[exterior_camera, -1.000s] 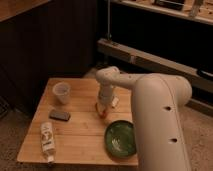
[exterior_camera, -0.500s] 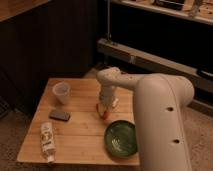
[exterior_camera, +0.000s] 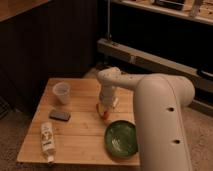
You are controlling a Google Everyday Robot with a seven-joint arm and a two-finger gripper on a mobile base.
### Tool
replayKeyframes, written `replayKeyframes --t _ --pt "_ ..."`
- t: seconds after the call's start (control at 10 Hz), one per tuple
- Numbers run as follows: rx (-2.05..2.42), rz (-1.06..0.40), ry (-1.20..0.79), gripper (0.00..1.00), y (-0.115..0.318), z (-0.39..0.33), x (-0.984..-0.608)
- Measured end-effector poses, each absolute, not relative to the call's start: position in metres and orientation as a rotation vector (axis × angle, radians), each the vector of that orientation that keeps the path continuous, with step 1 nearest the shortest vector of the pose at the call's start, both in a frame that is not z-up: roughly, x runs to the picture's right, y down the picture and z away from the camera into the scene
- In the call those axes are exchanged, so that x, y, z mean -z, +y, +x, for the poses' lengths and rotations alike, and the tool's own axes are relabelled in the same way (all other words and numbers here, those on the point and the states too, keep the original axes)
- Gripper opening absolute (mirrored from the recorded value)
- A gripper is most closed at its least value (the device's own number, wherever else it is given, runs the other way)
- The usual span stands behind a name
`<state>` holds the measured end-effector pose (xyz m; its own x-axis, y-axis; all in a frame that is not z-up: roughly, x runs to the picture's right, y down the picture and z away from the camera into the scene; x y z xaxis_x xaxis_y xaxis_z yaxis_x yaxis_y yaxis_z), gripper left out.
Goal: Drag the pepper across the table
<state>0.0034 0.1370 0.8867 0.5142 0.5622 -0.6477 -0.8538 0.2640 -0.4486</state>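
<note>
The pepper point(exterior_camera: 104, 112) is a small red-orange sliver lying on the light wooden table point(exterior_camera: 80, 131), just above the green plate. My gripper point(exterior_camera: 106, 104) points down onto the table right over the pepper, and its lower part hides most of the pepper. My white arm reaches in from the right, over the plate side of the table.
A green plate point(exterior_camera: 121, 138) lies at the table's front right. A clear plastic cup point(exterior_camera: 61, 92) stands at the back left. A dark flat object point(exterior_camera: 60, 115) lies left of centre. A white bottle point(exterior_camera: 47, 140) lies near the front left edge. Dark wall panels stand behind.
The gripper and pepper have shifted slightly; otherwise nothing visibly differs.
</note>
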Motion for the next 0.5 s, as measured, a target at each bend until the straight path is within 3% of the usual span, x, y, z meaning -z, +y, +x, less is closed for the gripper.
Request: replayKeyframes --t 0.5 --pt "-0.992 -0.864 0.398 0.03 0.1389 0.0064 -0.8854"
